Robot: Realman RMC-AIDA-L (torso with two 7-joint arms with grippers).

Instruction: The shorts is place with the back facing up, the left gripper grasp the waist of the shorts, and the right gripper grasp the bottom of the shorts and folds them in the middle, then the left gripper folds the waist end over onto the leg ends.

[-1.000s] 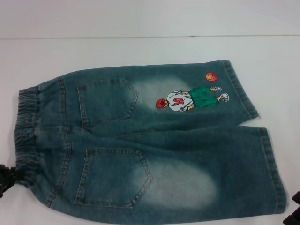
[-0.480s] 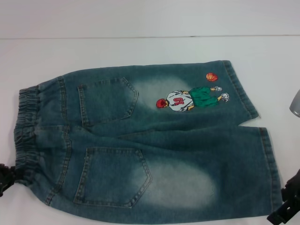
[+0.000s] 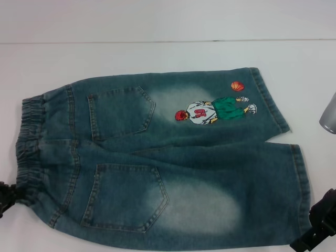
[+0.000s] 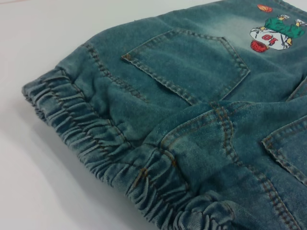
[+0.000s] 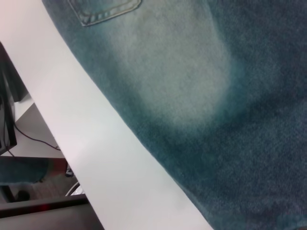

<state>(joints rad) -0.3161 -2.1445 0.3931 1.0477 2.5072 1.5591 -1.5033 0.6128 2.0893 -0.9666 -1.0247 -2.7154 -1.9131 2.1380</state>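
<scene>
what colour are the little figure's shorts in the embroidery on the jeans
Green shorts on the embroidered figure, clearest in the head view.

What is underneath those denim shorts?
The shorts lie flat on a white table, which shows bare all round them. Whatever lies directly beneath the fabric is covered, so nothing else can be confirmed there.

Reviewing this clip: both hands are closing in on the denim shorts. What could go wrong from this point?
1. The left hand sits at the near corner of the bunched elastic waist; it may pinch only the top layer.
2. The right hand is beside the near leg hem, close to the table's near edge; a missed grasp could drag the shorts off it.
3. A corner-only grip could skew the fold.
</scene>
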